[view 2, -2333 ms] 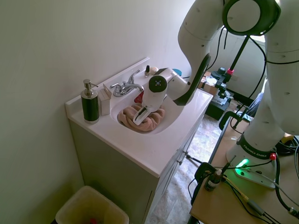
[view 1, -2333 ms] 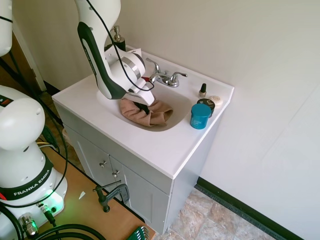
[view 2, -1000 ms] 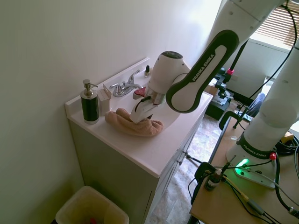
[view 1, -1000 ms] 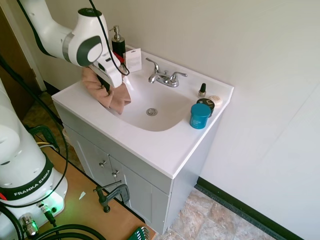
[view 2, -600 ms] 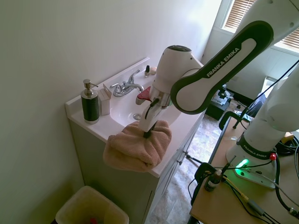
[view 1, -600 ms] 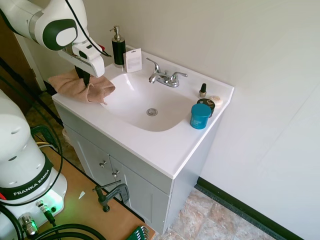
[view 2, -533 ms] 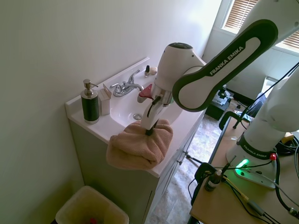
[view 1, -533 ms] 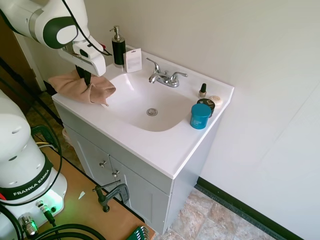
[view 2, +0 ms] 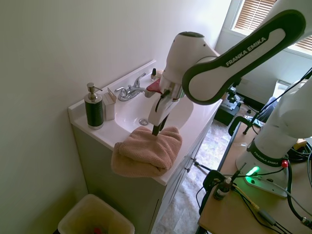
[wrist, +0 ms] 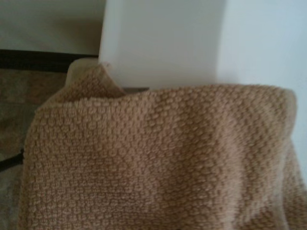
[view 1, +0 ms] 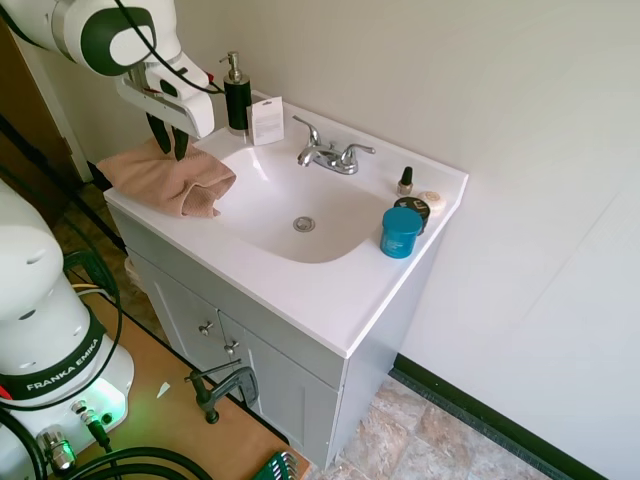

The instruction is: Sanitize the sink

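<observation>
Hovering above nubbly tan towel [view 1: 165, 178] draped over tabletop [view 1: 330, 290] corner; fingers [view 1: 153, 128] spread apart, gripping nothing. Glossy white oval sink [view 1: 300, 200] just beside. Read "FRANKA EMIKA" on arm [view 2: 248, 46].

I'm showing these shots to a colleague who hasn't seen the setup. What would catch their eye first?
Probably the tan towel, bunched on the corner of the vanity top and sagging over its edge. Right above it hangs the gripper, jaws open and off the cloth. Next, the bare white sink, and the teal jar beside it on the far side from the towel.
</observation>
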Motion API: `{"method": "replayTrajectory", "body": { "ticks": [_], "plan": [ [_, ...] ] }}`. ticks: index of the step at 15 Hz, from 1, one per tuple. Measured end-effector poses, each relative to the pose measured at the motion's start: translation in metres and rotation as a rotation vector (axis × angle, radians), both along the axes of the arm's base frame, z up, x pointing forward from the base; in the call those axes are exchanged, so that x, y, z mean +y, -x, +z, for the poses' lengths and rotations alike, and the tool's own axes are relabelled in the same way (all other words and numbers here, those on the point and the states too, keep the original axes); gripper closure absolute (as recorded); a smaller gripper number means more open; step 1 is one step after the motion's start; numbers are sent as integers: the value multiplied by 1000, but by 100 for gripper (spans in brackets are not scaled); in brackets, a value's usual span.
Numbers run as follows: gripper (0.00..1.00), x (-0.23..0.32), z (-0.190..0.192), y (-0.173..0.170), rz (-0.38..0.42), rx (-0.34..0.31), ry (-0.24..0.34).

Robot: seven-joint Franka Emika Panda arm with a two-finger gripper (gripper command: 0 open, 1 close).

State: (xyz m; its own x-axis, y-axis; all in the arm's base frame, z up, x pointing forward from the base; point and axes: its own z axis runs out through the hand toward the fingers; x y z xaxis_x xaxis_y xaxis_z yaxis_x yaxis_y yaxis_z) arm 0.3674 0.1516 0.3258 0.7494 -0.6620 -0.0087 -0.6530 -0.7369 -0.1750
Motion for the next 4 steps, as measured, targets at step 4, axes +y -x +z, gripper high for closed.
{"method": "replayTrajectory", "body": {
  "ticks": [4],
  "plan": [
    [0,-38,32,-20,-46,-19,0]
  ]
}}
